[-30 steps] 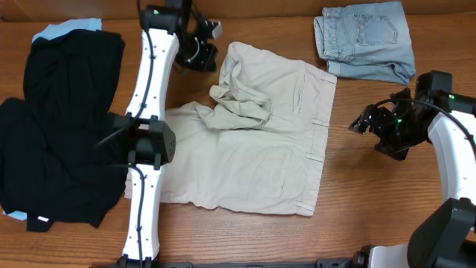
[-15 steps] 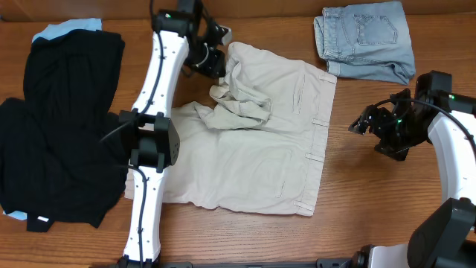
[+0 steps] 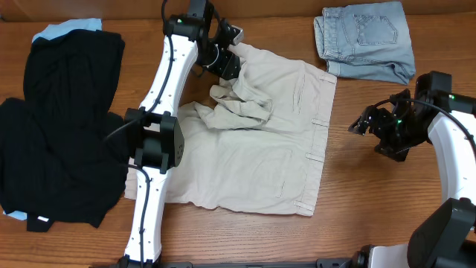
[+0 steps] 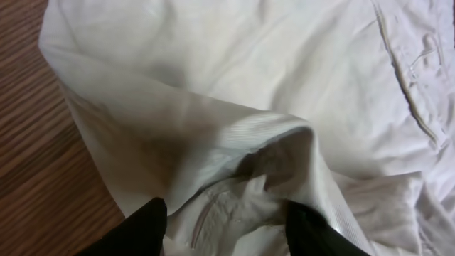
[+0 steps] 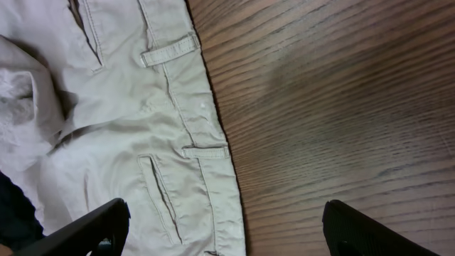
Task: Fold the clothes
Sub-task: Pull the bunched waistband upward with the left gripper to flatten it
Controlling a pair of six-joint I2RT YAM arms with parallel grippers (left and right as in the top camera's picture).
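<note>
Left claw (image 4: 226, 226) stands open at a middle width. Its two black fingers (image 4: 146, 229) are apart, and a raised fold of the khaki shorts (image 3: 253, 149) lies between them. They are down at the cloth, but I cannot tell if they press it. Right claw (image 5: 224, 213) is spread wide and holds nothing. It hangs over the bare wooden tabletop (image 5: 341, 107), just beside the waistband (image 5: 213, 163) of the shorts. Only the overhead view shows the whole scene. The shorts lie spread between the two claws, with the left claw at their far left corner and a bunched heap of cloth just on the near side of it. A black garment (image 3: 59, 126) lies well to the left of the left claw, and a light-blue garment (image 3: 67, 28) shows from under its far edge. A folded denim garment (image 3: 364, 37) rests beyond the right claw, apart from the shorts. The left wrist view alone shows the shadowed hollow under the fold. The right wrist view shows the belt loops (image 5: 169, 50) and a slit pocket (image 5: 160, 195) near the waistband. A small white tag (image 3: 39, 221) sits at the near corner of the black garment, too small to read.
</note>
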